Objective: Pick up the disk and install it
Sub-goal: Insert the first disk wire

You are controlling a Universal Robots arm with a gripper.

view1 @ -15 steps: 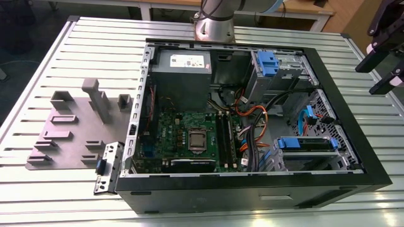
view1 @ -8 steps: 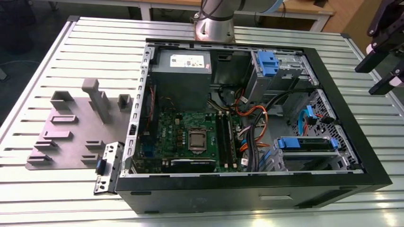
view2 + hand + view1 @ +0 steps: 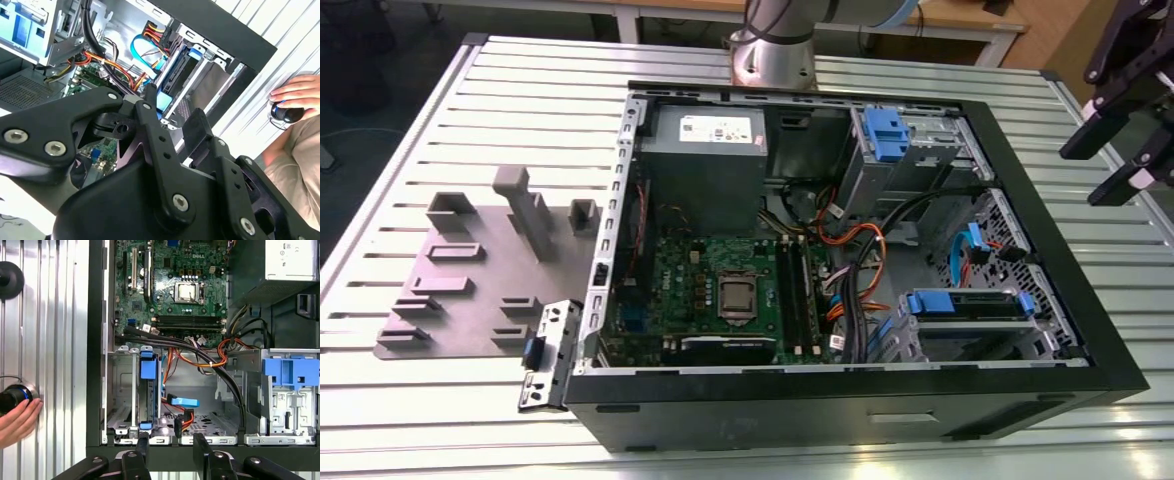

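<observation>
My gripper (image 3: pixel 171 442) hangs just outside the computer case (image 3: pixel 95 390) wall, fingers (image 3: pixel 142 452) spread apart and gripping nothing. The disk (image 3: pixel 150 400) sits edge-on in its drive bay inside the case, with its blue carrier tab showing. Orange and black cables (image 3: pixel 200 357) run between that bay and the motherboard (image 3: pixel 170 285). Beside the case, a person's hand (image 3: pixel 17 420) rests against a black knob (image 3: pixel 12 397).
</observation>
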